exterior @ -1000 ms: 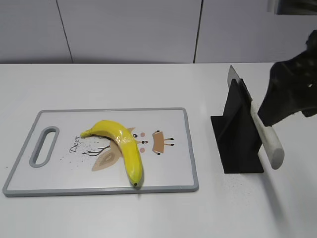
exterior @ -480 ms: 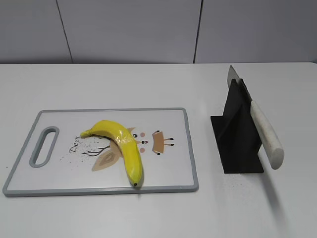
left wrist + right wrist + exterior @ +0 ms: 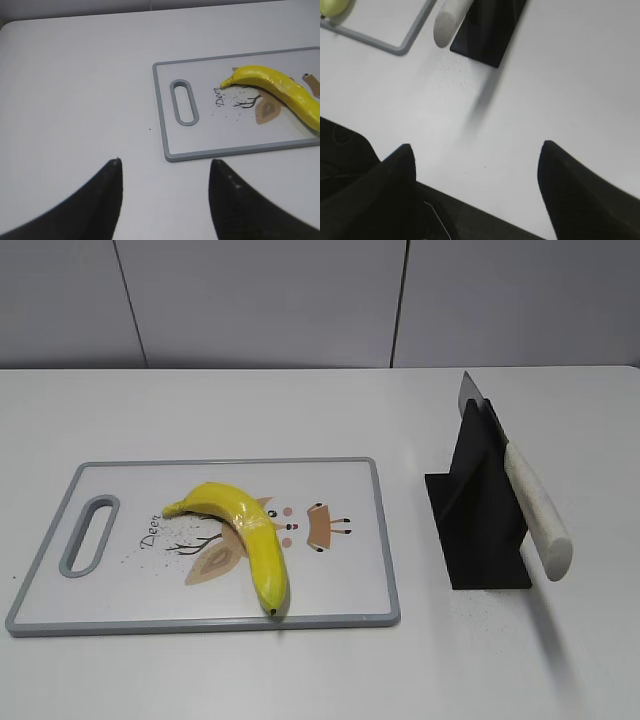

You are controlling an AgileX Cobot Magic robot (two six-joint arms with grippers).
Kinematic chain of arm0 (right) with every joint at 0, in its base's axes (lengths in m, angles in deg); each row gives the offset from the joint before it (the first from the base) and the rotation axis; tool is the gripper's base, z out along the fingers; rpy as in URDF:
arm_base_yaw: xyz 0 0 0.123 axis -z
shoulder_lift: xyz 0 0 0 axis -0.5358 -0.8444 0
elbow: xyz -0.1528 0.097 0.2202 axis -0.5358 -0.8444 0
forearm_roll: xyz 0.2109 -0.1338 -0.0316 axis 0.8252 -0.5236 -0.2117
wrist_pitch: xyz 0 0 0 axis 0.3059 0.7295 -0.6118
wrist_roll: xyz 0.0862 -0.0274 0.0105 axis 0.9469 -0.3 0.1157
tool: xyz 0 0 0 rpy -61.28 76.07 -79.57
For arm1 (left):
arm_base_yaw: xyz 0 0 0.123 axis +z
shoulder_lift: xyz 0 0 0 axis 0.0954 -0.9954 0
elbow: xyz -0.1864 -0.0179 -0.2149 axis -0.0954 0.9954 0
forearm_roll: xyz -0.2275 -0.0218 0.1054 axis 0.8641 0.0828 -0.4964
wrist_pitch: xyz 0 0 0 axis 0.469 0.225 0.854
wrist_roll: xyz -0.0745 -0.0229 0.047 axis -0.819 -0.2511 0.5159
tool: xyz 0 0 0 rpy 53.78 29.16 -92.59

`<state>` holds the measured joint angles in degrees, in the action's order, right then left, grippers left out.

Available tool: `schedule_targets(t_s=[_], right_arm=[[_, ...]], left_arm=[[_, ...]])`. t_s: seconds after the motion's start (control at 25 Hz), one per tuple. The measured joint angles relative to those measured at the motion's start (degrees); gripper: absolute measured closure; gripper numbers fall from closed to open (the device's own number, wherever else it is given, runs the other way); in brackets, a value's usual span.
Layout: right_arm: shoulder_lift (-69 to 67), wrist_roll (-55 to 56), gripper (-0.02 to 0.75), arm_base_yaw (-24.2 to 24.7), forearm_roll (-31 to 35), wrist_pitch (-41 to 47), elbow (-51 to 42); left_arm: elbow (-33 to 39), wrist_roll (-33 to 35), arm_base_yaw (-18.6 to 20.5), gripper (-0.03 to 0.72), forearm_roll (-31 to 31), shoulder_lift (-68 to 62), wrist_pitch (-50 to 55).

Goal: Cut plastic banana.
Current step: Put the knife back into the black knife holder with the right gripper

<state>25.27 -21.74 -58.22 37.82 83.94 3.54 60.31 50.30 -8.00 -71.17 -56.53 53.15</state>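
The yellow plastic banana (image 3: pixel 248 535) lies whole on a white cutting board (image 3: pixel 340 590) with a grey rim; it also shows in the left wrist view (image 3: pixel 280 90). A knife with a white handle (image 3: pixel 537 512) rests in a black stand (image 3: pixel 480 525); its handle end shows in the right wrist view (image 3: pixel 447 20). My left gripper (image 3: pixel 165 162) is open and empty over bare table, left of and in front of the board. My right gripper (image 3: pixel 477 147) is open and empty near the table's front edge, well back from the stand. Neither gripper shows in the exterior view.
The board (image 3: pixel 165 145) has a slot handle (image 3: pixel 88 533) at its left end and a printed deer picture. The table's dark front edge (image 3: pixel 485 220) lies under the right gripper. A grey panelled wall stands behind the table.
The right arm was at the knife handle a second ago and has pulled back out of the exterior view. Knife, stand and banana have not moved.
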Motion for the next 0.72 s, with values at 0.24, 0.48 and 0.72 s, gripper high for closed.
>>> schedule_targets(t_s=[0.24, 0.48, 0.72], right_arm=[[11.4, 0.0, 0.164, 0.0, 0.2, -0.1, 0.0], [17.9, 0.0, 0.164, 0.1, 0.4, -0.1, -0.1], [17.9, -0.1, 0.164, 8.6, 0.9, -0.1, -0.1]], left_arm=[[0.0, 0.0, 0.0, 0.156, 0.0, 0.0, 0.0], [0.0, 0.0, 0.0, 0.156, 0.0, 0.0, 0.0], [0.0, 0.0, 0.0, 0.157, 0.0, 0.0, 0.0]])
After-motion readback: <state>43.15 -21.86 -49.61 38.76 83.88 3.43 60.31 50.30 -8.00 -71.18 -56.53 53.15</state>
